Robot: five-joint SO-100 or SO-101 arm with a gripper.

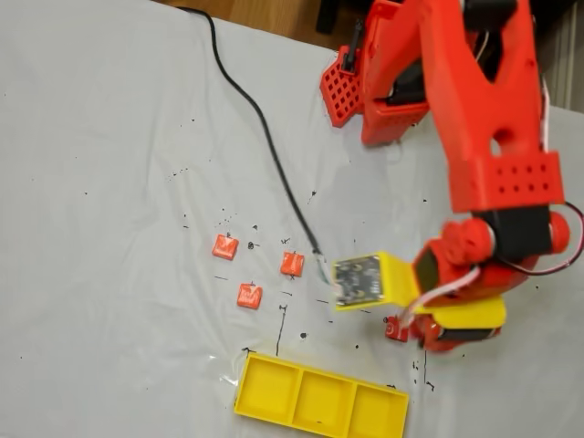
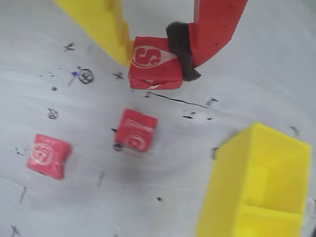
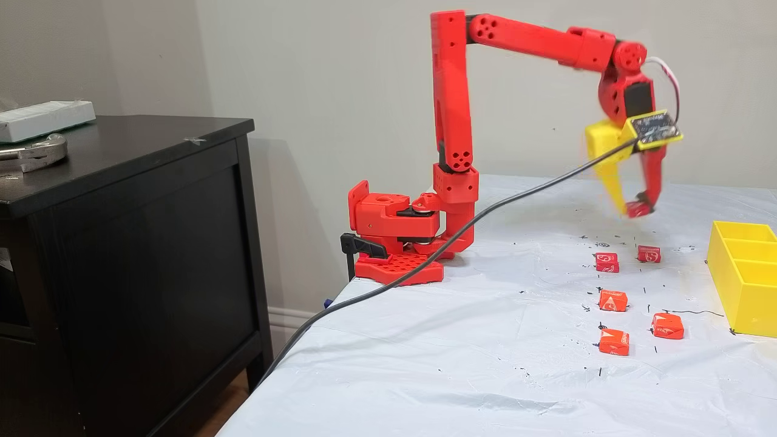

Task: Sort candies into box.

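My gripper (image 3: 636, 209) hangs in the air above the table, shut on one red-orange candy (image 3: 638, 209). In the wrist view that candy (image 2: 154, 64) is pinched between the yellow finger (image 2: 101, 24) and the red finger's black pad (image 2: 181, 47). Several more candies lie loose on the white cover, among them one (image 3: 606, 262) nearest the arm's base and one (image 3: 614, 342) nearest the front. A fixed view from above shows three of them (image 1: 224, 246), (image 1: 292, 264), (image 1: 248, 296) left of the gripper (image 1: 401, 328). The yellow three-compartment box (image 1: 319, 397) sits near the table edge, and its corner (image 2: 256, 182) is in the wrist view.
A black cable (image 1: 265, 137) runs across the table to the yellow plate with a circuit board (image 1: 365, 280) on the wrist. The arm's red base (image 3: 400, 243) is clamped at the table's corner. A black cabinet (image 3: 121, 243) stands beside the table.
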